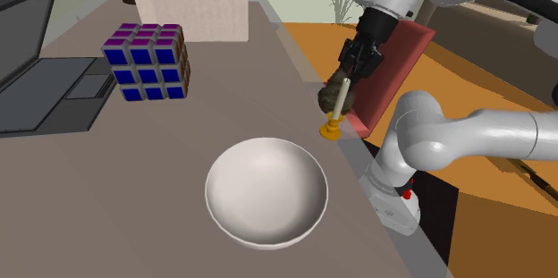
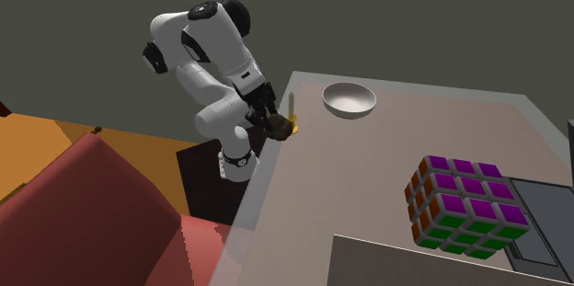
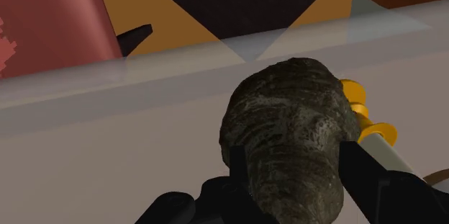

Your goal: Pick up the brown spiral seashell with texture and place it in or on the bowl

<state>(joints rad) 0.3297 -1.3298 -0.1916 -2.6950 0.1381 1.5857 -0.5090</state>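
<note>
Gripper (image 1: pixel 342 84) is recorded as closed around the seashell (image 1: pixel 334 97), a dark brown, mottled, ridged shell. In the wrist view the shell (image 3: pixel 288 132) is clasped between the two black fingers (image 3: pixel 240 168), one on each side, both pressed against it.

The shell is located at the edge of the table (image 1: pixel 107 196) nearest the arm's stand. It is set just beside a white candle (image 3: pixel 385 154) in a yellow holder (image 1: pixel 332 130). Whether the shell is resting on the surface or raised off it cannot be told.

The bowl (image 1: pixel 265 194), white and upright, is noted on the table. It is apart from the shell, toward the shoulder view's lower left of it, with the candle holder between the two.

A multicoloured cube (image 1: pixel 147 62) and a laptop (image 1: pixel 54 88) are noted well apart from the shell, toward the shoulder view's left. A red sofa (image 2: pixel 83 211) is seen past the table edge in the second exterior view.
</note>
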